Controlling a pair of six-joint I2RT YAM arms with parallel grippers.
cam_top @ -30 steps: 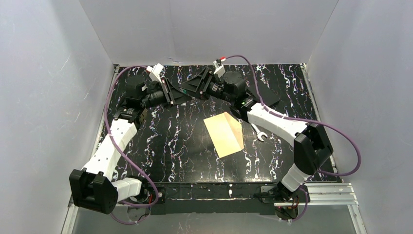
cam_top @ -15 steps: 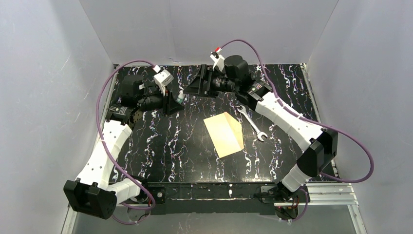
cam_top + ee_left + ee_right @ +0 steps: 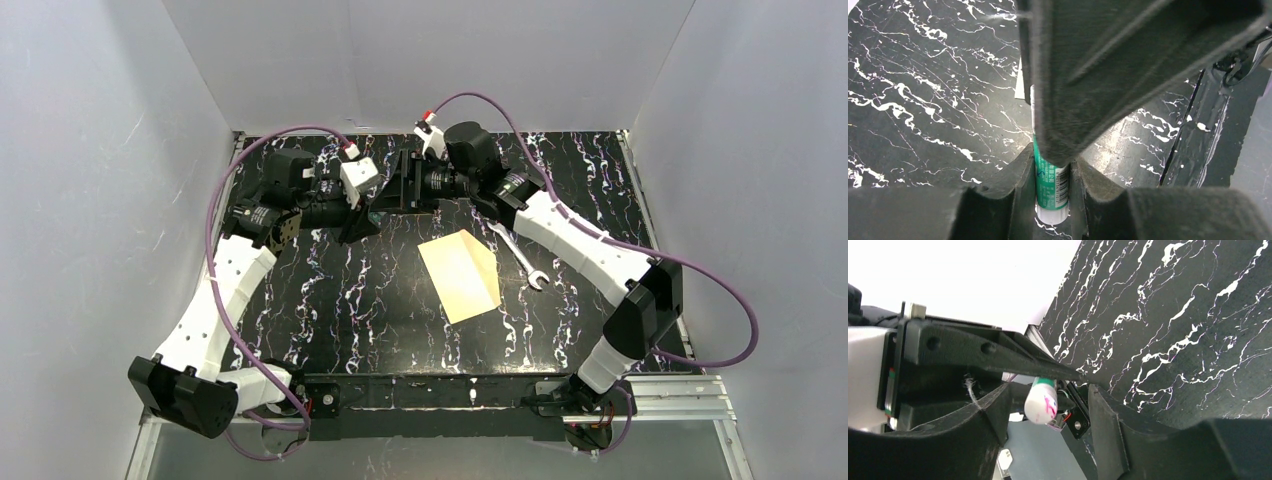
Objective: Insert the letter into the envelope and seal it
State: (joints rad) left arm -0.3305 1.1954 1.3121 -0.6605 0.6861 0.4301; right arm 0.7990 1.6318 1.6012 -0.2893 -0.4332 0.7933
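A flat paper item [image 3: 460,275] lies mid-table, pale cream on the left with a tan strip on the right. I cannot tell the envelope and the letter apart in it. My left gripper [image 3: 368,208] is shut on a green glue stick [image 3: 1050,185], which has a white end. My right gripper [image 3: 397,187] faces it at the back of the table. Its jaws stand open on either side of the stick's white, pink-marked end [image 3: 1040,402]. In the left wrist view the right gripper's dark finger [image 3: 1128,65] covers the stick's upper part.
A silver wrench [image 3: 518,253] lies just right of the paper. White walls close in the black marbled table [image 3: 350,300] on three sides. Purple cables loop above both arms.
Both grippers have shifted slightly toward the front of the table. The left one brought the glue stick with it and the right one has its jaws around its end.
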